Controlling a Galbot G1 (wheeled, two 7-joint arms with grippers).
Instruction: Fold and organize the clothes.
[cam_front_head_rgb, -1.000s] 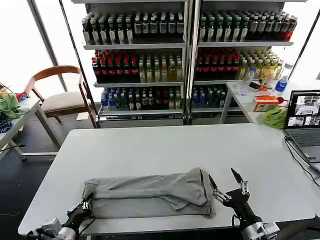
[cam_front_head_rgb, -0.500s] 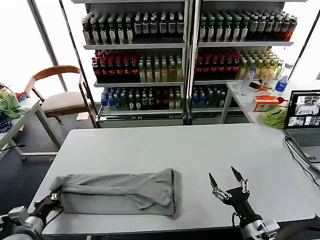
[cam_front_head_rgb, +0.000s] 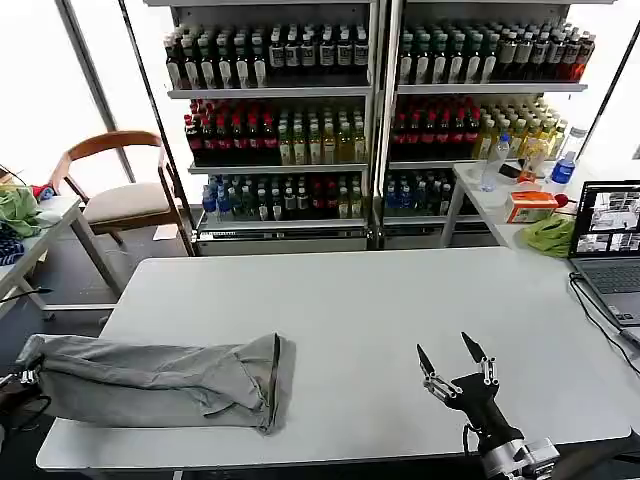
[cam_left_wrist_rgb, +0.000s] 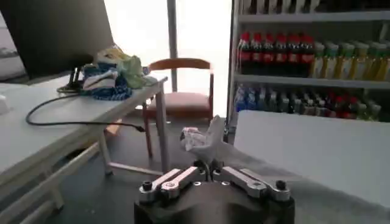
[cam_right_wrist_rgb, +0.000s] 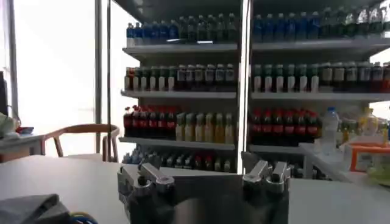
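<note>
One of the clothes, a light grey shirt (cam_front_head_rgb: 160, 380) folded into a long band, lies at the front left of the white table (cam_front_head_rgb: 380, 300), with its left end past the table's edge. My left gripper (cam_front_head_rgb: 12, 381) is at that end, shut on a bunch of the grey fabric (cam_left_wrist_rgb: 204, 137); in the left wrist view the gripper (cam_left_wrist_rgb: 207, 169) pinches the cloth between its closed fingers. My right gripper (cam_front_head_rgb: 450, 357) hovers open over the front right of the table, apart from the shirt. In the right wrist view the gripper (cam_right_wrist_rgb: 201, 175) holds nothing, and the shirt (cam_right_wrist_rgb: 30, 210) shows off to one side.
A laptop (cam_front_head_rgb: 610, 240) and a green cloth (cam_front_head_rgb: 548, 235) sit at the right. A wooden chair (cam_front_head_rgb: 120, 195) and a side table (cam_front_head_rgb: 40, 215) with cloths stand to the left. Shelves of bottles (cam_front_head_rgb: 370, 120) fill the back.
My left gripper has dragged the shirt leftward across the table, from near the right gripper to the left edge. The right gripper has stayed where it was, open.
</note>
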